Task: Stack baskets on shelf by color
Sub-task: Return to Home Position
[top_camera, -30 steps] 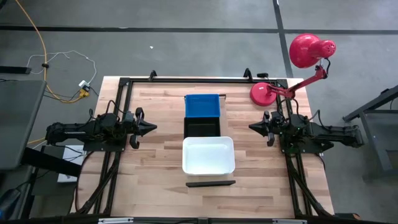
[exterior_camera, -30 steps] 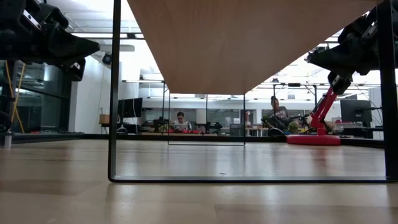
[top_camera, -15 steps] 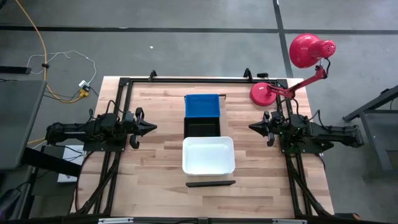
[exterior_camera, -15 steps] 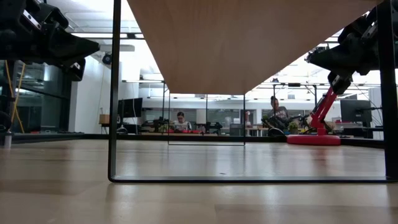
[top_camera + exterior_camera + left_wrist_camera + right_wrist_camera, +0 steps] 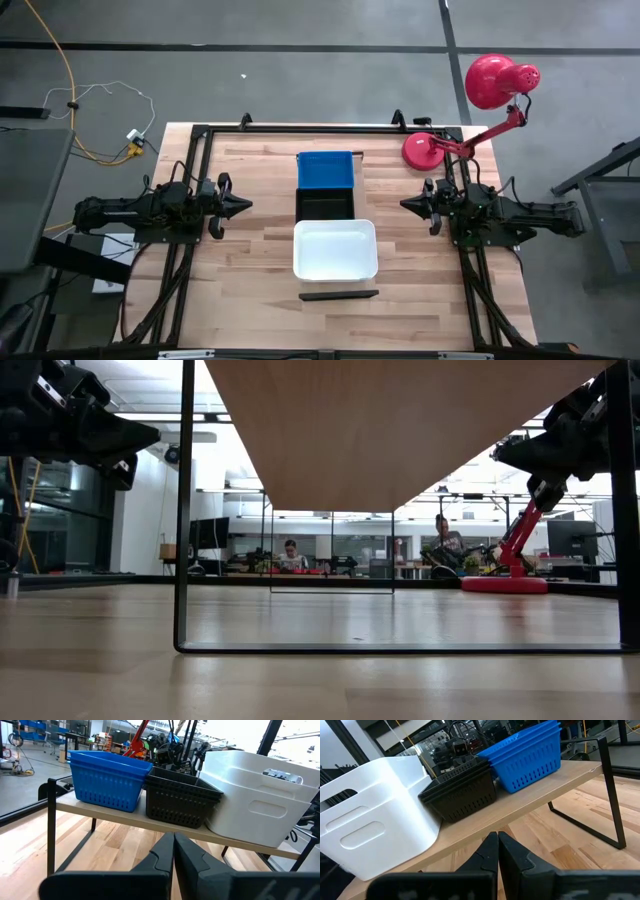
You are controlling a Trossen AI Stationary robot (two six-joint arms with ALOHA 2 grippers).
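Baskets (image 5: 335, 248) on shelf (image 5: 135, 817), between both jaws, well apart | left jaws closed | right jaws closed

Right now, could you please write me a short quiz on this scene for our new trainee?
1. True or false: on the shelf, the black baskets stand between the blue baskets and the white baskets.
2. Which baskets are nearest the red lamp? A white, B blue, C black.
3. Fill in: the left gripper and the right gripper are both ___, holding nothing.
Key: 1 true; 2 B; 3 shut.
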